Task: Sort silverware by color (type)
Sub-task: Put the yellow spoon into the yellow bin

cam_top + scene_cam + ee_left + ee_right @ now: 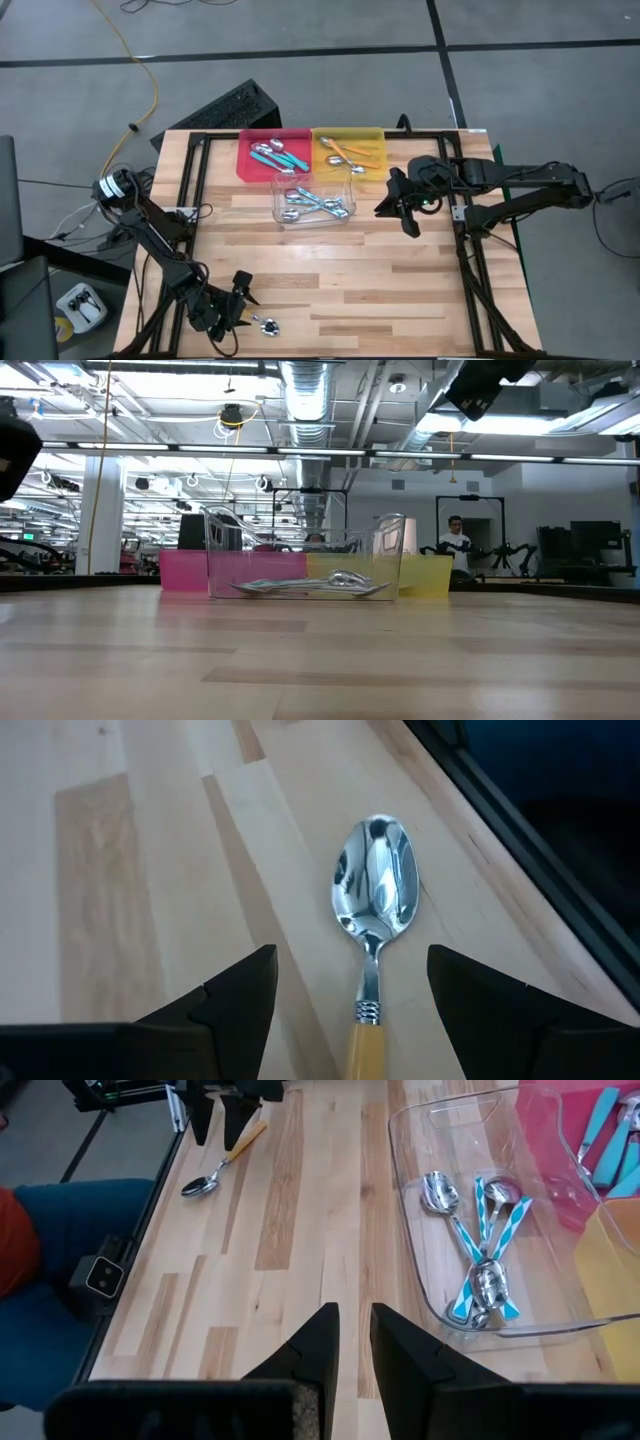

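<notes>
My left fingers stand spread wide, straddling the orange-handled spoon lying flat at the counter's near edge. Farther off, pale blue spoons rest in the clear tray. Beside it my right fingers hover nearly closed, empty.

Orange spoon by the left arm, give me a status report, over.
Left end effector open, straddling orange spoon flat on table, not gripped. Right end effector nearly shut, empty, high beside clear tray. Nothing in the way.
</notes>
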`<state>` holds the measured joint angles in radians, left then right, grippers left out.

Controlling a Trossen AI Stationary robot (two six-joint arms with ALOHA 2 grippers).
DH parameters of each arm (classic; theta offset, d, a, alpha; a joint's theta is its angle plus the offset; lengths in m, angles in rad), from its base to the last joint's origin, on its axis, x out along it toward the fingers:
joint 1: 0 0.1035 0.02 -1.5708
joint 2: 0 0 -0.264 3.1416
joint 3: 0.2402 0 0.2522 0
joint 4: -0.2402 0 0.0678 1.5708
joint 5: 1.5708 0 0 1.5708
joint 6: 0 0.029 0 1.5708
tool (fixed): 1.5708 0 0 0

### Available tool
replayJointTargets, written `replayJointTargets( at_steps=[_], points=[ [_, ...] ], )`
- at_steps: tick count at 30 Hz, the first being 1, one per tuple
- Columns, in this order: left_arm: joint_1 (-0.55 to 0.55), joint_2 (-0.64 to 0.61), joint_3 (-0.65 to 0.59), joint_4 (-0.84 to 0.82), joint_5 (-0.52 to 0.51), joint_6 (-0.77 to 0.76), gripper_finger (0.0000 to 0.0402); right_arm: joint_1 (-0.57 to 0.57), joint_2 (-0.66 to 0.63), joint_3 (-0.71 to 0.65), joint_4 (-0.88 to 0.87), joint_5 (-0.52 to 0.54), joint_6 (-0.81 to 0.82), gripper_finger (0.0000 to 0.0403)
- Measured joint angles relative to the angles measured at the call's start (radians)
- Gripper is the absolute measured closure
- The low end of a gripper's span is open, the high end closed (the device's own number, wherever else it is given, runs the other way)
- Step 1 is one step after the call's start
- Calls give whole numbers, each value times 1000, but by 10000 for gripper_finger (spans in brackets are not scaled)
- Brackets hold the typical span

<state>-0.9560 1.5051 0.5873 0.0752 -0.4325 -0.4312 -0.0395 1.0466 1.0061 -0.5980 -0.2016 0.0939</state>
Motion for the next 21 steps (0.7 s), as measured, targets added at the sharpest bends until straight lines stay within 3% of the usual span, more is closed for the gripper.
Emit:
replayJointTargets(
  at_steps=[4,21],
  points=[
    [-8,53,0,70,6,0,159,0,0,0,0,1,12,316],
    [-22,39,-3,40,-27,16,159,0,0,0,0,1,13,316]
  ],
)
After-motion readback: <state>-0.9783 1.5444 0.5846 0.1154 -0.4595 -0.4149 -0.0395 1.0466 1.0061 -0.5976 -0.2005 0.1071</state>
